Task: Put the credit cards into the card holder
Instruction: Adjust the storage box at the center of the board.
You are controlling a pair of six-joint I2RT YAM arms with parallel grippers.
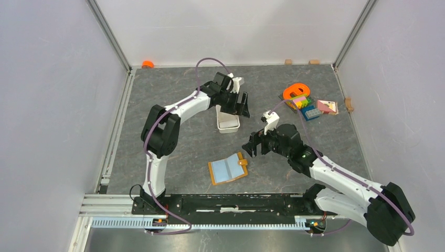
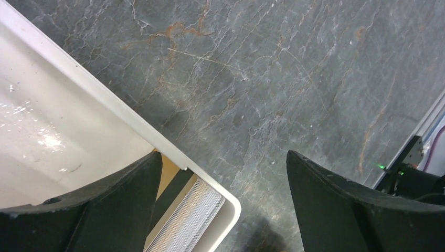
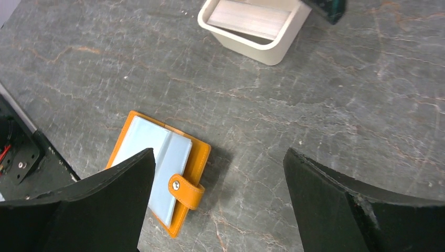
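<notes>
Nothing is in the wallet yet! The card holder (image 1: 228,168) lies open on the table, pale pockets up and bare, at about six o'clock from the white tray (image 1: 229,129). The credit cards (image 3: 246,18) sit stacked in that tray. The left gripper (image 2: 220,163) hangs over a corner of the tray, jaws spread wide, holding nothing. The right gripper (image 3: 219,157) hovers at two o'clock of the holder, jaws wide too, empty. By my reckoning every step is left: pick a card, carry it across, slide it into a pocket.

Card holder (image 3: 170,157) leather-like, matt; tray (image 3: 246,44) glossy wht plastic
</notes>
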